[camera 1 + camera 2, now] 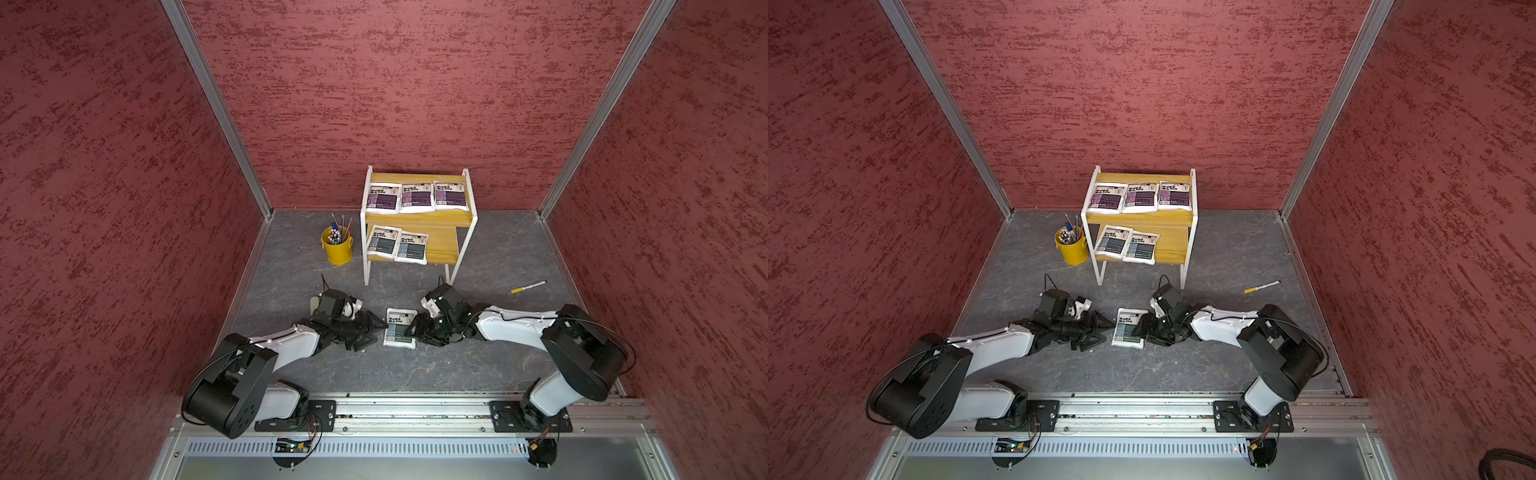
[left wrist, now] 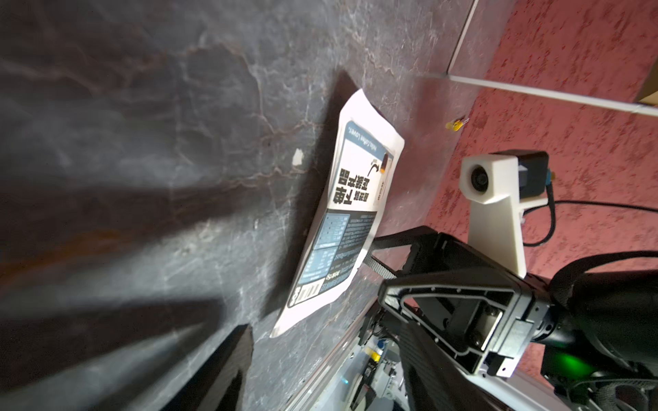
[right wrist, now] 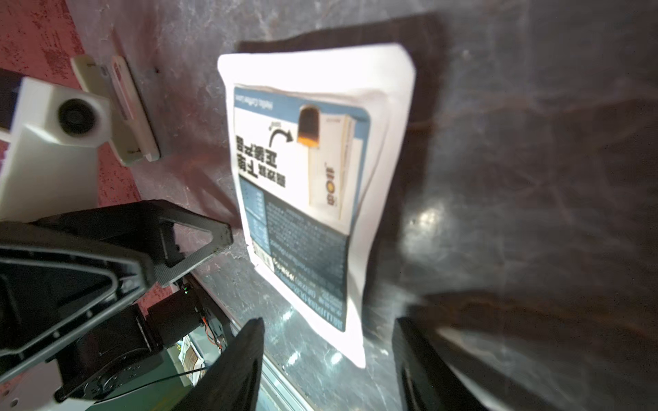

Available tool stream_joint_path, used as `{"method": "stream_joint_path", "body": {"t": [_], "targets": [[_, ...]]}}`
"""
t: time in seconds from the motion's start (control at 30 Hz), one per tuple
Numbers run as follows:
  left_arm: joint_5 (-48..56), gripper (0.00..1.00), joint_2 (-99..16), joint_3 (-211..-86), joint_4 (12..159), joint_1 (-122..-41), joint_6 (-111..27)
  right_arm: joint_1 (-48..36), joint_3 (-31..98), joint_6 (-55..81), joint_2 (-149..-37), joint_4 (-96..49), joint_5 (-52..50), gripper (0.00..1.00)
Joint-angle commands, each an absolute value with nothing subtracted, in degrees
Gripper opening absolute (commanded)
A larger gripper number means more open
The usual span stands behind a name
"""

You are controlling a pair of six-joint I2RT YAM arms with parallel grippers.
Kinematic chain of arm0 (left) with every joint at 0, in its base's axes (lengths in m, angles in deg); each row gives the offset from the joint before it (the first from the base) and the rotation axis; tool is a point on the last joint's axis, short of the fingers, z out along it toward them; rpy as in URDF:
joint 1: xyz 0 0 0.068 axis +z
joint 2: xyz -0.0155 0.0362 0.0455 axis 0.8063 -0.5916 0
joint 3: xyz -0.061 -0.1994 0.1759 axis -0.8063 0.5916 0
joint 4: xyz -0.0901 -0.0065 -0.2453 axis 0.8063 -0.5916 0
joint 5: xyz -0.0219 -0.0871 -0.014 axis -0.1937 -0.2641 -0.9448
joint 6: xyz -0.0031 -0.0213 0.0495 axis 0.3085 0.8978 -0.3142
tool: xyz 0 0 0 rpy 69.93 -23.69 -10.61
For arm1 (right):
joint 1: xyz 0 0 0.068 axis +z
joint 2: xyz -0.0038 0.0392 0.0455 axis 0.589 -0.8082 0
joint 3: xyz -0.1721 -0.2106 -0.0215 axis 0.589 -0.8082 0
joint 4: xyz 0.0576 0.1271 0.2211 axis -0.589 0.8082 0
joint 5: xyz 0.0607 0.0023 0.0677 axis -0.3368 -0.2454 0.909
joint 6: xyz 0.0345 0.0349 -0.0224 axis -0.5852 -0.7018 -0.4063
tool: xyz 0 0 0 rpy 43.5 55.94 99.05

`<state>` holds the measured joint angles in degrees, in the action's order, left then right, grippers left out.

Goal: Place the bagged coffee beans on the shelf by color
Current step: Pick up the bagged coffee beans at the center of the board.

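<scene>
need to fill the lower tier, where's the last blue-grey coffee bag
In both top views the blue-grey bag lies on the tabletop in front of the shelf, between the left end effector and the right end effector.

Dark-red textured walls [image 1: 415, 83] joined by aluminium corner posts [image 1: 218, 108] enclose a grey marbled floor [image 1: 374, 370].

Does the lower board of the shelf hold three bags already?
No, the lower board holds only two blue-grey bags; a third bag lies on the table.
</scene>
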<state>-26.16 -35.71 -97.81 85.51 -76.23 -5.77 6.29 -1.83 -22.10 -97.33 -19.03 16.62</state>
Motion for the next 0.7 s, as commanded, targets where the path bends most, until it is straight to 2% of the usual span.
{"method": "stream_joint_path", "body": {"t": [0.0, 0.33, 0.43, 0.6, 0.67], "targets": [[-25.4, 0.66, -38.2, -100.9, 78.1, -76.7, -14.6, 6.0, -1.5, -23.2, -100.4, -23.5, 17.5, 0.58], [-27.9, 0.57, -46.1, -98.3, 89.8, -78.9, -11.7, 6.0, -3.0, -25.8, -104.5, -30.1, 19.2, 0.43], [-29.2, 0.51, -47.8, -96.9, 95.6, -79.0, -9.3, 6.0, -3.8, -27.6, -106.1, -33.5, 20.0, 0.38], [-31.0, 0.34, -49.9, -94.5, 103.8, -78.8, -5.6, 6.0, -4.5, -28.6, -106.4, -34.9, 20.1, 0.38], [-31.2, 0.31, -50.1, -93.7, 105.1, -78.5, -5.1, 6.0, -4.8, -28.5, -105.8, -34.5, 19.7, 0.39]]}}
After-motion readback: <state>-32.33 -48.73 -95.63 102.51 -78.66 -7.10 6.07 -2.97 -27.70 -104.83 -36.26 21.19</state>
